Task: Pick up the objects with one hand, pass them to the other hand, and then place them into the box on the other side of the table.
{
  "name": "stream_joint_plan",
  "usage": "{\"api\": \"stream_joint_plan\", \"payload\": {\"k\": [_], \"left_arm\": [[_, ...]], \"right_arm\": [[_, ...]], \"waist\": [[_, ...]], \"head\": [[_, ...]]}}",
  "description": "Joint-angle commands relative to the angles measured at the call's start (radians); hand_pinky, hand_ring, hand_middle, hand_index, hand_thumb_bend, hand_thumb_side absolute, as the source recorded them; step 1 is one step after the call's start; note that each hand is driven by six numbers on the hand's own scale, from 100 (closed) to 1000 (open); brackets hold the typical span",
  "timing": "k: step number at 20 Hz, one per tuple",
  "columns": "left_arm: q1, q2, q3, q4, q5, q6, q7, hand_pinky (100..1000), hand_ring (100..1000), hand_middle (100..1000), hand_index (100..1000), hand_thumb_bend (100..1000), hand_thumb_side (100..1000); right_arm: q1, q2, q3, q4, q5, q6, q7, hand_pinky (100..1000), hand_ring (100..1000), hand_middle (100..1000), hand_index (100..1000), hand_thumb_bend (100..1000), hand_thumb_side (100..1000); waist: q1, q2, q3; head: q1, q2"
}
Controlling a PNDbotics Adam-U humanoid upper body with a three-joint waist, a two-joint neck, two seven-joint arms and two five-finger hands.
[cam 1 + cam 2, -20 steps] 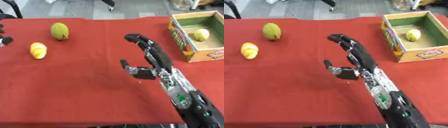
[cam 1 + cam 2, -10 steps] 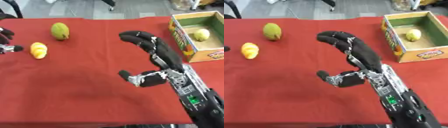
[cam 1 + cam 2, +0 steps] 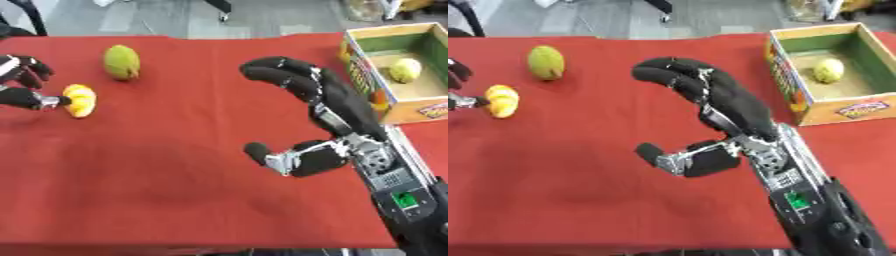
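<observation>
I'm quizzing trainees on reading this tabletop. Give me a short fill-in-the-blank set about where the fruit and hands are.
1. The box holds ____ pale yellow fruit.
2. The left hand touches the ____ fruit at the table's left edge.
3. The green fruit lies on the ____ cloth, untouched.
4. The right hand, mid-table, holds ____.

Missing words: one; yellow; red; nothing

Red table: green fruit, yellow fruit, box at right edge.
</observation>
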Motion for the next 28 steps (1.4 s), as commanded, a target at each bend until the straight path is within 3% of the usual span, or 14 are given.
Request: {"api": "stream_joint_plan", "payload": {"k": [1, 8, 9, 11, 17, 22, 28], "left_arm": [[-0.034, -0.001, -0.013, 0.028, -0.052, 0.019, 0.052, 692, 580, 592, 724, 549, 238], [-0.045, -0.037, -0.008, 0.074, -0.176, 0.05, 0.127, 683, 571, 581, 712, 493, 201], [-0.042, -0.041, -0.004, 0.08, -0.196, 0.052, 0.126, 668, 551, 561, 690, 425, 155], [-0.038, -0.05, 0.002, 0.094, -0.237, 0.055, 0.118, 656, 538, 548, 674, 394, 134], [-0.031, -0.067, 0.045, 0.094, -0.358, 0.033, 0.084, 569, 410, 397, 492, 307, 104], [-0.023, -0.064, 0.107, 0.036, -0.453, -0.003, 0.068, 562, 385, 351, 445, 294, 106], [-0.006, -0.037, 0.176, -0.112, -0.543, -0.079, 0.041, 569, 383, 345, 431, 285, 118]], "right_arm": [[-0.013, -0.01, -0.015, -0.035, -0.024, 0.006, 0.024, 765, 759, 816, 915, 332, 484], [-0.014, -0.011, -0.02, -0.044, -0.039, 0.012, 0.038, 765, 758, 815, 915, 329, 484], [-0.015, -0.011, -0.021, -0.045, -0.039, 0.012, 0.039, 765, 757, 814, 915, 324, 486], [-0.015, -0.012, -0.022, -0.045, -0.04, 0.013, 0.04, 765, 756, 813, 915, 322, 488], [-0.014, -0.013, -0.025, -0.045, -0.04, 0.015, 0.043, 765, 756, 812, 916, 317, 492], [-0.014, -0.015, -0.027, -0.043, -0.036, 0.016, 0.044, 766, 756, 810, 916, 312, 498], [-0.012, -0.016, -0.029, -0.042, -0.034, 0.017, 0.047, 766, 756, 807, 916, 309, 497]], "waist": [[0.001, -0.009, -0.001], [-0.001, -0.007, -0.004], [-0.002, -0.007, -0.005], [-0.002, -0.007, -0.006], [-0.002, -0.008, -0.006], [-0.001, -0.011, -0.003], [0.001, -0.014, 0.001]], "head": [[0.023, -0.002], [0.061, -0.002], [0.072, -0.002], [0.089, -0.002], [0.132, -0.002], [0.131, -0.002], [0.123, -0.002]]}}
